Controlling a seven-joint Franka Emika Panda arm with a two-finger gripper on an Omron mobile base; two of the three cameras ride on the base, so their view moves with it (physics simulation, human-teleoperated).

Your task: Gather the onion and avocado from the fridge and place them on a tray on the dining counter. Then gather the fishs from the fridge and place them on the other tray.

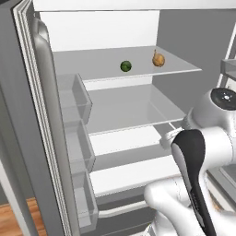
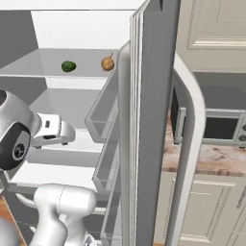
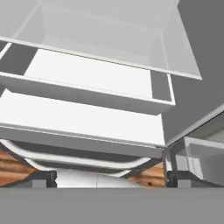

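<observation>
We have the tall grey fridge open. On its upper glass shelf, left to right: the small roundish green avocado, then, near it, the small round golden-brown onion. Both look light, rigid, smooth and likely to roll; we'd pinch each across its widest middle. The two-finger gripper hangs well below that shelf, jaws spread, empty.
</observation>
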